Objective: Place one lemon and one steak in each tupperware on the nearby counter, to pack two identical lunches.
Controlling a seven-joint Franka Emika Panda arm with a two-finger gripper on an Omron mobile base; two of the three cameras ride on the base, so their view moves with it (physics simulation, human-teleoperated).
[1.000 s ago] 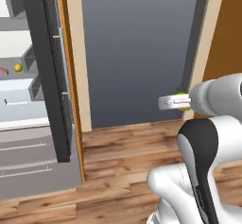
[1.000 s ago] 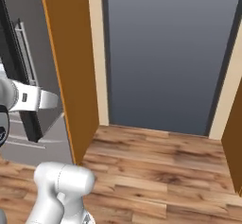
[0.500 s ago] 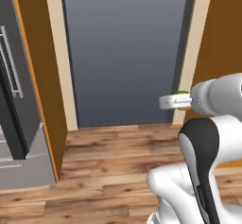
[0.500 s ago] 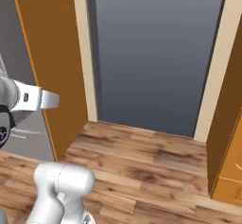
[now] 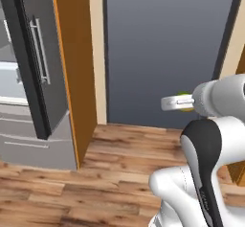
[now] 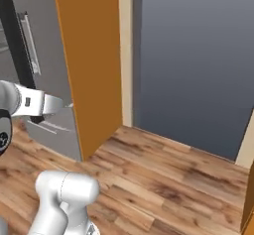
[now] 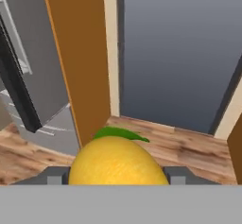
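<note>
Hand view: pincer [image 7: 116,176] grips lemon [image 7: 118,163] (green tip up).

An orange panel [image 5: 76,68] stands beside a grey wall [image 5: 162,49] on plank floor [image 5: 95,173].

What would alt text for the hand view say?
A yellow lemon with a green tip sits gripped in the gripper, close to the camera. Beyond it are a wooden plank floor, an orange panel and a dark grey wall.

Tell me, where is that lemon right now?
The lemon sits between the gripper fingers, low in the hand view, carried above the wooden floor facing a dark grey doorway.
</note>
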